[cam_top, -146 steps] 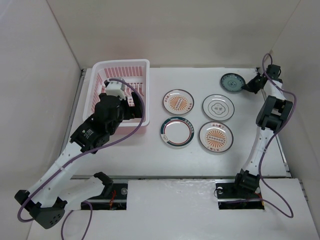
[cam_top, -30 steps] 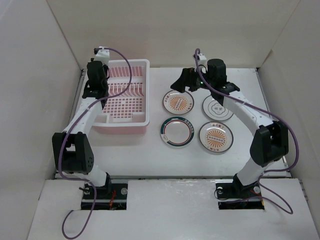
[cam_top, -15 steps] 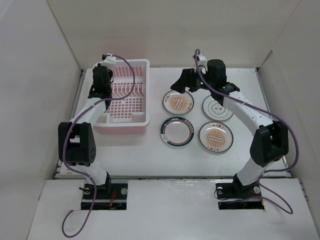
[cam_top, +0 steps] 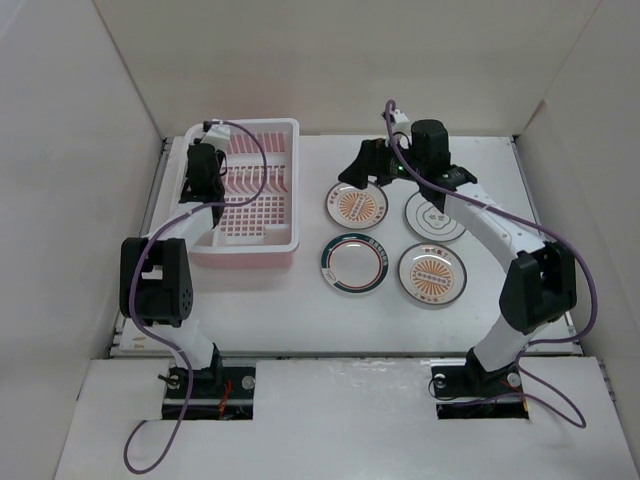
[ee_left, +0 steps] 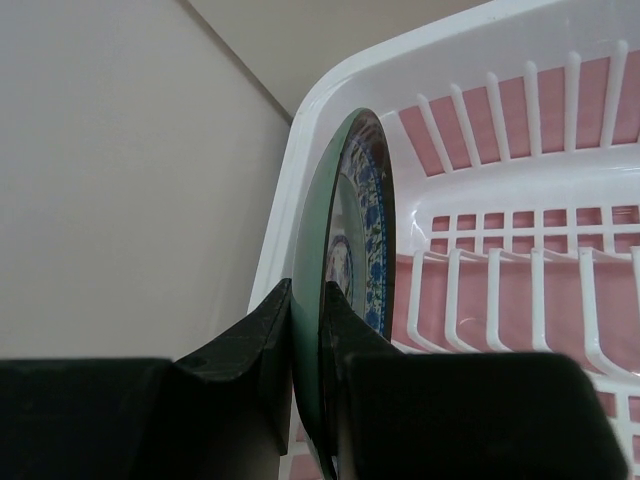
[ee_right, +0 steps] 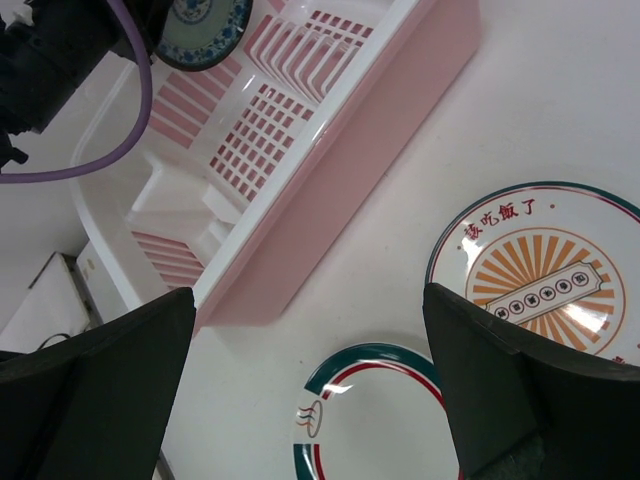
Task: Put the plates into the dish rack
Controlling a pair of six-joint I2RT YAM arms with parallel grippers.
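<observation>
Work surface: a white table [cam_top: 480, 300], enclosed at the back and both sides by plain white walls [cam_top: 350, 60].

Dish rack [cam_top: 245, 258]: pink with a white rim, at the far left of the table, beside the left wall.

Four plates lie flat on the table to the right of the rack, none touching another. Far row: orange sunburst plate [cam_top: 357, 204] and grey-rimmed plate [cam_top: 436, 216]. Near row: green-rimmed plate [cam_top: 353, 264] and second sunburst plate [cam_top: 432, 272].

Right pincer [cam_top: 352, 170]: held above the far sunburst plate, fingers spread wide, nothing between them, no contact seen.

Left pincer [ee_left: 305, 310]: over the far left corner of the rack, clenched on the edge of the dark teal plate [ee_left: 360, 220]. This plate stands on edge inside the rack's rim, close to the left side wall.

Not determinable: the teal plate's lower edge is behind the fingers, so contact with the rack floor or ribs cannot be confirmed. From above, the left wrist hides that plate almost entirely. The right wrist view cuts off the far sunburst plate.
</observation>
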